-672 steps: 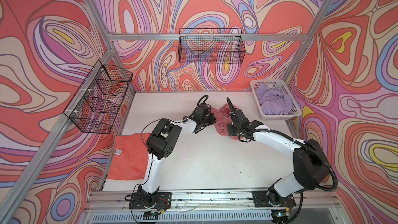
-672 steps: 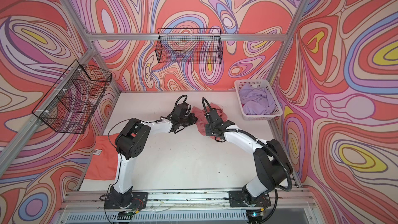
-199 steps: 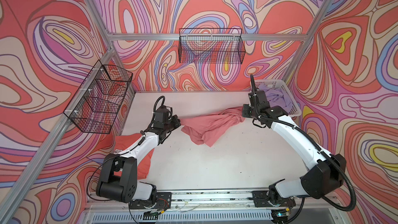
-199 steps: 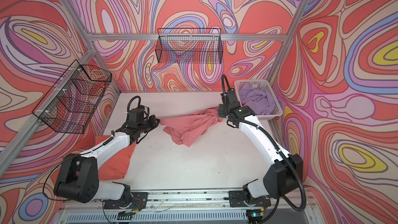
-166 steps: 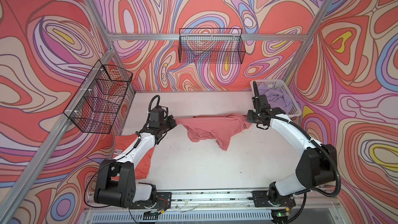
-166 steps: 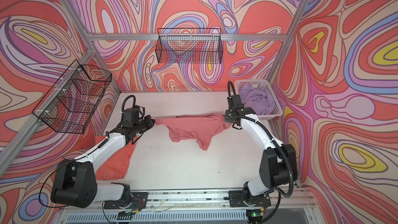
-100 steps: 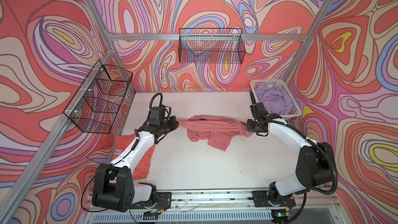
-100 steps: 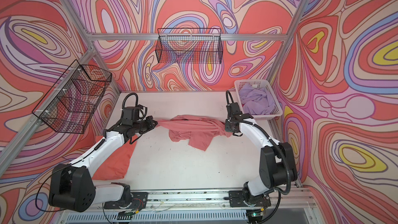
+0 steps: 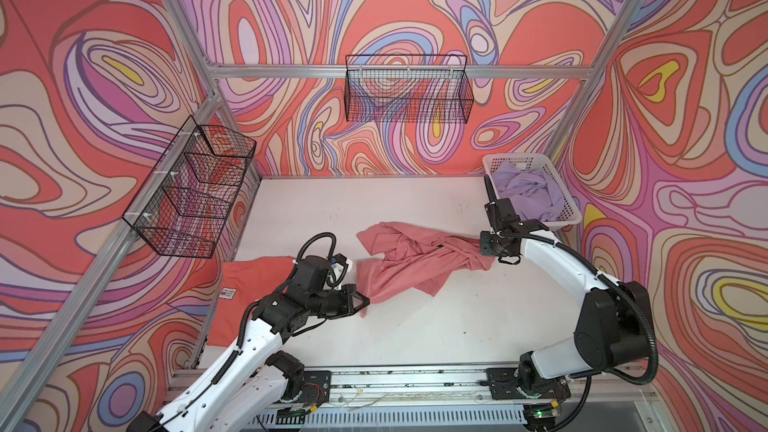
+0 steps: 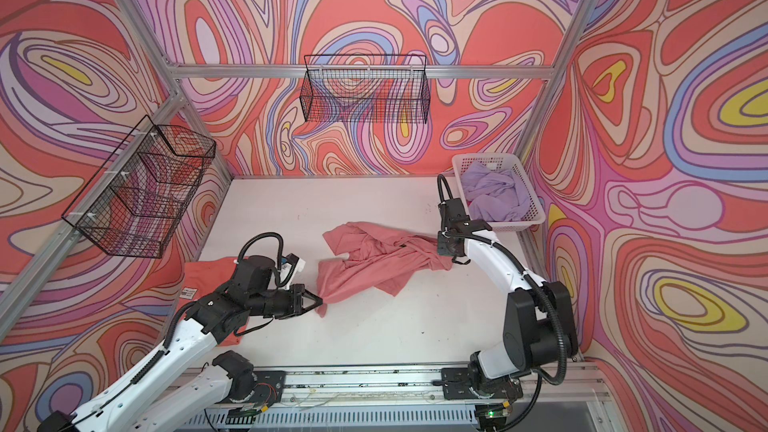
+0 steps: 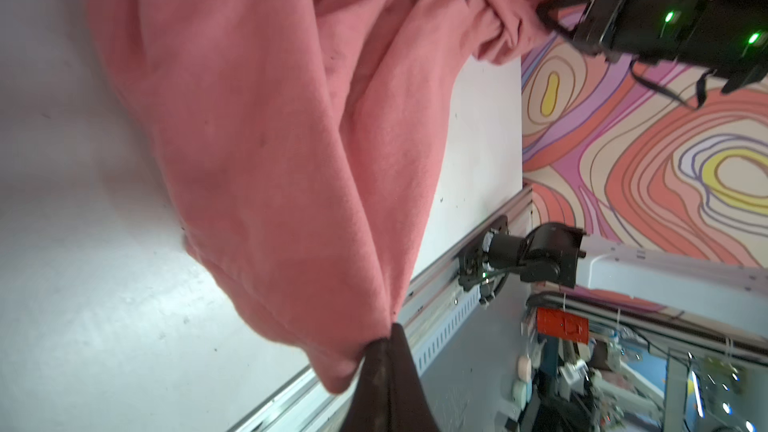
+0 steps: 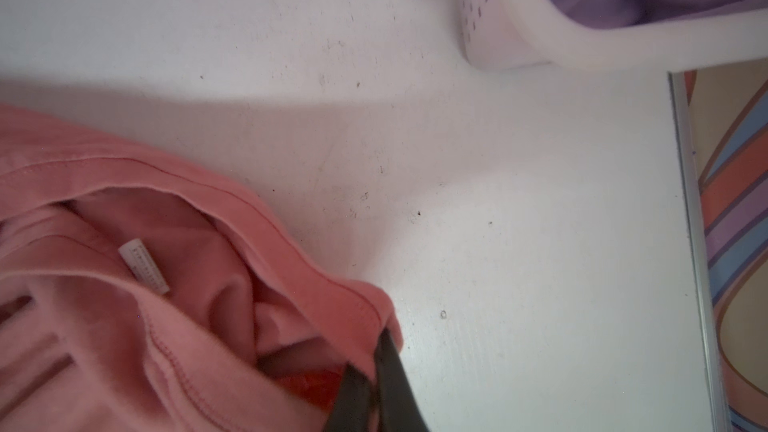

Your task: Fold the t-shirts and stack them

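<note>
Dark fingers pinch the salmon-pink shirt by a corner — cloth trails across white table.

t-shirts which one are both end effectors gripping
The crumpled salmon-pink t-shirt mid-table; the orange-coral t-shirt lies flat at the left edge, the lavender t-shirt sits in the white basket.

A robotics lab test cell: a silver aluminium-extrusion frame boxes in a plain white tabletop, and the printed swirl-pattern walls are red, lilac and yellow. A white-and-black left robot arm and a matching right robot arm stand on a slotted metal rail at 6 o'clock. A long black wire-mesh basket hangs at 12 o'clock, a tiered black wire basket at 9 o'clock. Past the rail, the left wrist view shows a blurred, cluttered workroom
</note>
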Action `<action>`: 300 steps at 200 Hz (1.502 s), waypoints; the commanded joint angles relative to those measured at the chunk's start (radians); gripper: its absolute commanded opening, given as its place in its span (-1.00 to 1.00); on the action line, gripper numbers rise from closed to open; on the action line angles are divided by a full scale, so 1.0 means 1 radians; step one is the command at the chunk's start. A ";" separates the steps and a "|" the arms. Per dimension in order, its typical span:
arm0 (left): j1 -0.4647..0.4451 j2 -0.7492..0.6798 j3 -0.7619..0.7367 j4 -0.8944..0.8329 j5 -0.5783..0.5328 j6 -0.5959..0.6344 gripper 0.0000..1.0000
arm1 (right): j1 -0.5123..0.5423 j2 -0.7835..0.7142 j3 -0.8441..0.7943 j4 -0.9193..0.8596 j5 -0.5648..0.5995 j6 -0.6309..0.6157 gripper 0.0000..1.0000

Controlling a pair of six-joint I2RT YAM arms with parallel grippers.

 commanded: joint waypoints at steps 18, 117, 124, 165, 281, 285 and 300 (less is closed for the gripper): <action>-0.079 0.172 0.096 -0.048 0.052 0.054 0.99 | -0.005 -0.001 0.049 -0.035 -0.006 0.007 -0.21; 0.127 0.709 0.506 0.063 -0.472 0.195 0.52 | 0.263 -0.022 -0.011 0.124 -0.101 0.175 0.10; 0.127 0.771 0.538 0.072 -0.492 0.207 0.48 | 0.273 -0.027 -0.026 0.141 -0.106 0.182 0.10; 0.133 1.022 0.702 0.105 -0.606 0.222 0.33 | 0.311 -0.042 -0.098 0.197 -0.140 0.199 0.15; 0.115 1.350 0.988 -0.127 -0.721 0.315 -0.27 | 0.366 -0.065 -0.162 0.252 -0.192 0.218 0.52; 0.115 1.353 0.990 -0.129 -0.721 0.315 -0.39 | 0.370 -0.063 -0.162 0.259 -0.198 0.217 0.54; 0.114 1.358 0.999 -0.132 -0.724 0.314 -0.75 | 0.397 -0.044 -0.154 0.277 -0.212 0.220 0.59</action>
